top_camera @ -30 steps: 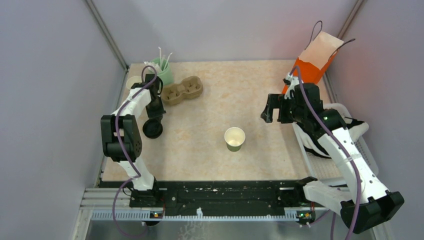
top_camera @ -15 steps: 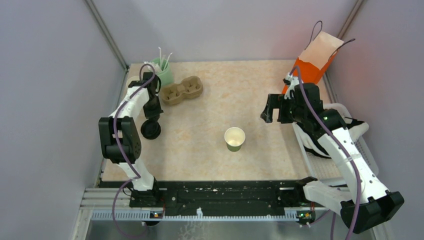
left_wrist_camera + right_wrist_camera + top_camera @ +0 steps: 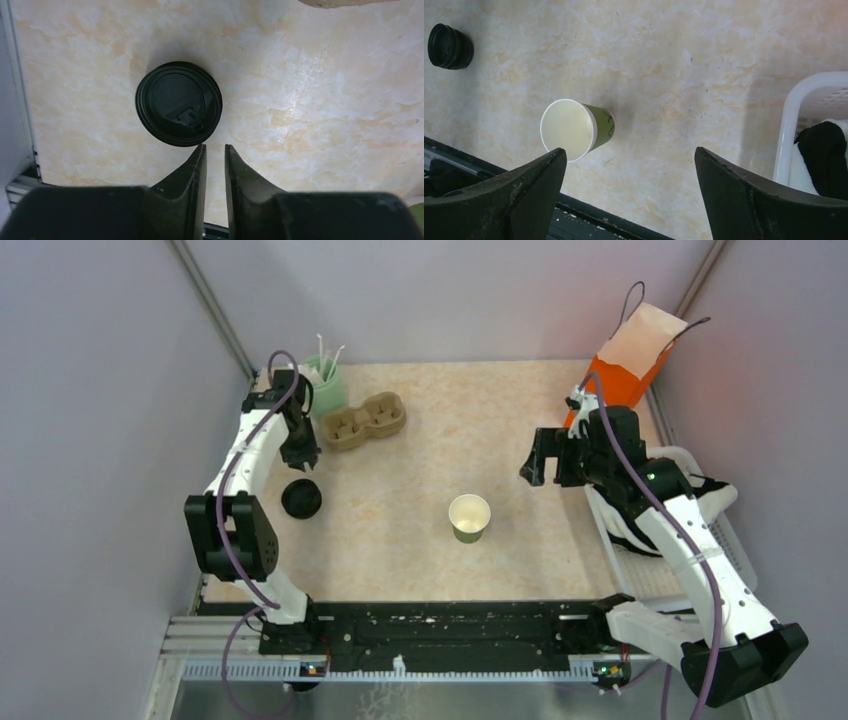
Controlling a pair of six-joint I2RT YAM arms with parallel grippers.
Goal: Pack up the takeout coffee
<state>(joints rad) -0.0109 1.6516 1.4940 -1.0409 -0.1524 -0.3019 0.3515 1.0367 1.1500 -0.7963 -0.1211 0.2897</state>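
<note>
Black lid [image 3: 178, 103] lies flat on the bench [image 3: 430, 430], just ahead of the left gripper [image 3: 215, 148], whose jaws are barely parted and empty. The lidless cup [image 3: 469, 517] stands mid-bench, nearer the wide-spread right gripper [image 3: 629, 152].

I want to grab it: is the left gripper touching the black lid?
Apart. Top view: bare tabletop shows between left gripper and black lid.
</note>
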